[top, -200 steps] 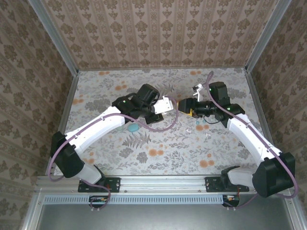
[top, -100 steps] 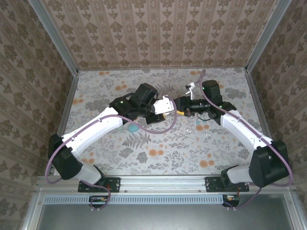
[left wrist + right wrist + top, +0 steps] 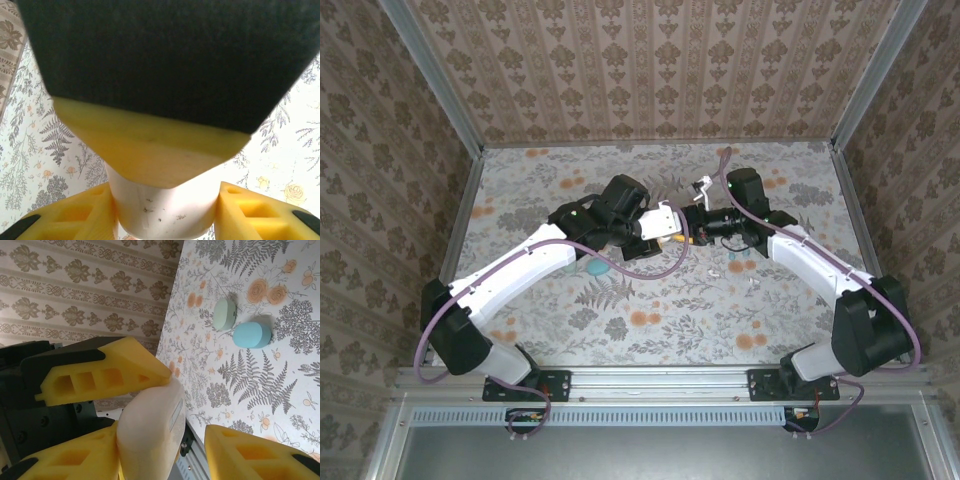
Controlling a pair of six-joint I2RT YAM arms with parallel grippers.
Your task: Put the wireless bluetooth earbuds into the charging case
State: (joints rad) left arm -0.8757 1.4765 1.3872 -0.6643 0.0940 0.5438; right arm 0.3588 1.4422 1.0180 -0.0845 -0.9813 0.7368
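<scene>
The two bases are bolted at the near edge of the table [image 3: 650, 335]. From there both arms are angled inward, so that the left gripper [image 3: 669, 228] and the right gripper [image 3: 693, 222] are brought tip to tip over the middle of the flowered surface.

The left arm is folded near the left edge, and its long forearm is run up and to the right. The right arm is folded about as sharply. Its elbow is set near the right edge, its forearm is run back to the left, and its wrist is turned so that the fingers point left at the other gripper.

The earbuds [image 3: 713, 269] are seen on the table beside the right forearm, on its near side, as tiny whitish bits. The second earbud [image 3: 752, 283] lies a little nearer the bases.

In the left wrist view a white rounded item [image 3: 164, 215] is pinched between both yellow fingers of the left gripper. Just above it, one black-and-yellow finger [image 3: 150, 150] of the right gripper is seen very close to the camera. In the right wrist view the right gripper's jaws are spread. The white item is laid against one of its fingers, and a clear gap is left before the other.

Farther off in the same view, the charging case [image 3: 251, 335] is seen on the table, well apart from both grippers. Its teal half and its paler green half [image 3: 226, 313] lie just beside each other. Beyond them the papered wall [image 3: 100, 285] is seen.
</scene>
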